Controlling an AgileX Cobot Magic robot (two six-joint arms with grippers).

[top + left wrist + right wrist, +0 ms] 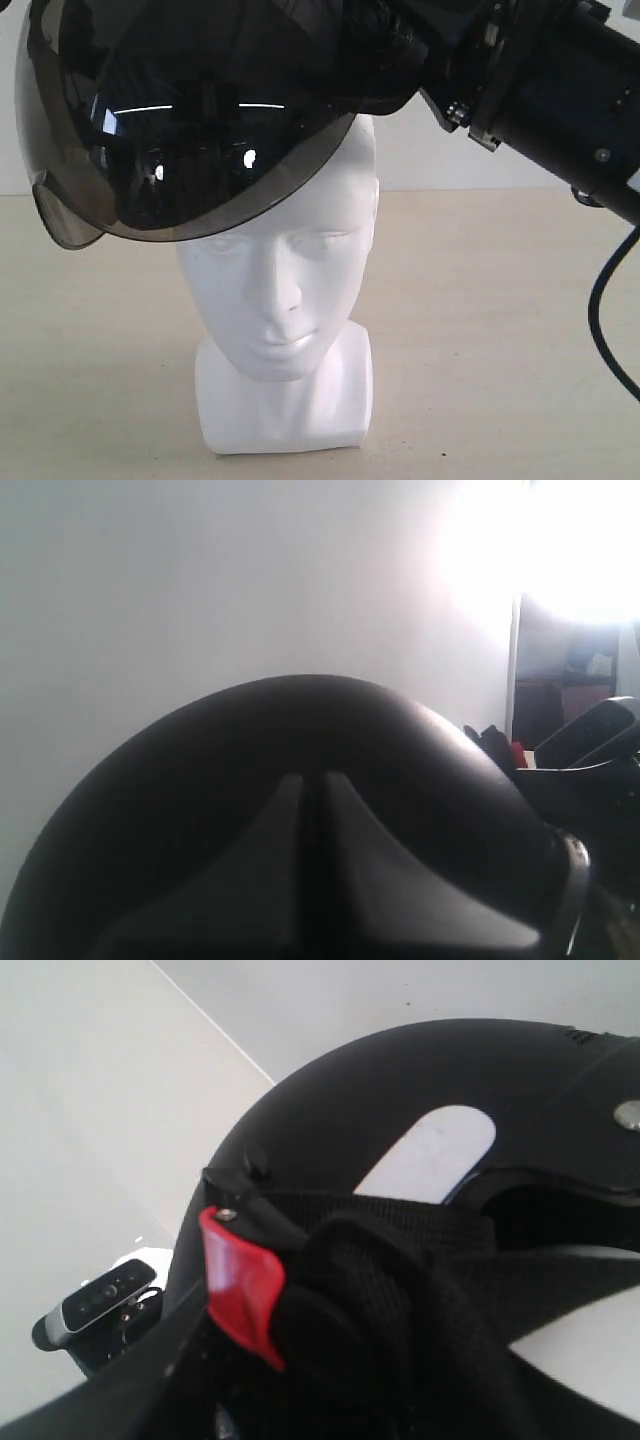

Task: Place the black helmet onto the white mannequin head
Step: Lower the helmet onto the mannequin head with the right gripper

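While the right gripper (412, 62) meets the side of the black helmet (200, 50), its fingers are hidden behind the shell and the bunched black chin strap (400, 1300), so I cannot tell whether it is grasping the helmet or has let go. Just beside and below that gripper, the helmet sits tilted over the crown of the white mannequin head (290, 290), with its smoky visor (180, 175) covering the forehead. The left gripper (312, 815) lies against the helmet's dome with its fingers close together, only a thin slit between them, and I cannot tell whether it has a grip.
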